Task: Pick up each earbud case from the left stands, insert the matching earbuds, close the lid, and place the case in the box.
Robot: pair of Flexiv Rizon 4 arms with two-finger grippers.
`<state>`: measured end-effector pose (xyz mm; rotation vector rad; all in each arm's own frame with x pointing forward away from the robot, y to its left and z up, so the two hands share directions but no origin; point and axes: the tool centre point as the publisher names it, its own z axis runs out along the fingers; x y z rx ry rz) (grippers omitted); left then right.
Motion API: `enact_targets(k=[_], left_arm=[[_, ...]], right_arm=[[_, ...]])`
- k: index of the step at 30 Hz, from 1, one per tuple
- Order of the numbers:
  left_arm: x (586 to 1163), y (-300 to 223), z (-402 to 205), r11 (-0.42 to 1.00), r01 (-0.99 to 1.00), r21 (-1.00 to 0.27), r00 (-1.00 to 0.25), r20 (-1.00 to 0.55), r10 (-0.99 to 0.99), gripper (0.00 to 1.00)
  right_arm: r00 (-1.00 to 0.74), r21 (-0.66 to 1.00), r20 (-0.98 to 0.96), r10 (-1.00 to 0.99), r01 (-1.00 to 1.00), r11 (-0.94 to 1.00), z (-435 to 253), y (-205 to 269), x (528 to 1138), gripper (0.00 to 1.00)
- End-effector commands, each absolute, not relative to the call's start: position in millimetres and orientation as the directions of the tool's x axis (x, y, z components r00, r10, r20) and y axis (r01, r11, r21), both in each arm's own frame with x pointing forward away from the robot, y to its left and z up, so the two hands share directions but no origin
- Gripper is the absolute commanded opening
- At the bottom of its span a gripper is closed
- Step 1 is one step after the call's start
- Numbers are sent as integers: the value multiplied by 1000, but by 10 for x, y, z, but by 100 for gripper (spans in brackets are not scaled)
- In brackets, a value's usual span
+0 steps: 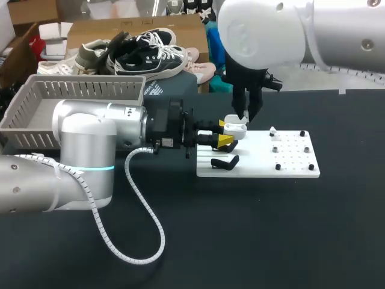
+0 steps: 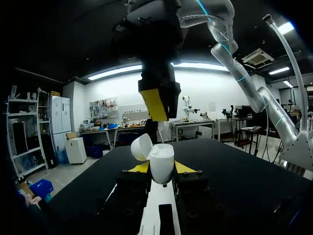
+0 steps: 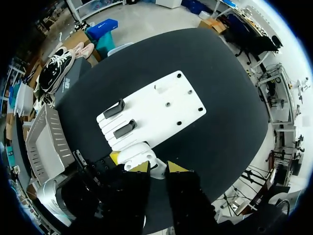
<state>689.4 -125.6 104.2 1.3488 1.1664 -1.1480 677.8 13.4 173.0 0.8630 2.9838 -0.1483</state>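
Entry: earbud case (image 2: 162,164), lid (image 2: 142,146) open, upright and clamped from both sides in my left gripper (image 1: 224,132) at the white board's (image 1: 289,164) edge; my right gripper (image 1: 247,113) hangs directly above its mouth, finger state not discernible.

Board (image 1: 264,165) lies on desk (image 1: 271,229), right of centre. Box (image 1: 78,90) at desk's rear left, well apart from board. Left arm (image 1: 90,138) comes in from left, in front of box. Left pincer (image 1: 224,133) at board's rear-left corner with case (image 1: 236,126) between its fingers, touching both. Right pincer (image 1: 246,114) directly above case. Stand (image 1: 225,162) on board's left part, in front of case; right wrist view shows second stand (image 3: 114,108) beside it. Pegs (image 1: 275,149) on board's right part. Arm's cable (image 1: 144,241) loops on desk in front of left arm.
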Motion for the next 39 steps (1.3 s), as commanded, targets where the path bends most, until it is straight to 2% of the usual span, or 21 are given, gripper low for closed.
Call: enact_targets(k=[1,39], left_arm=[[6906,-1260,1036,-63,994,90,94,-993,69,0],[6906,-1260,1036,-63,994,90,94,-993,69,0]], right_arm=[[-855,-90,-89,511,518,851,1704,193,6738,0],[-889,-139,-61,453,457,878,1574,295,6764,0]])
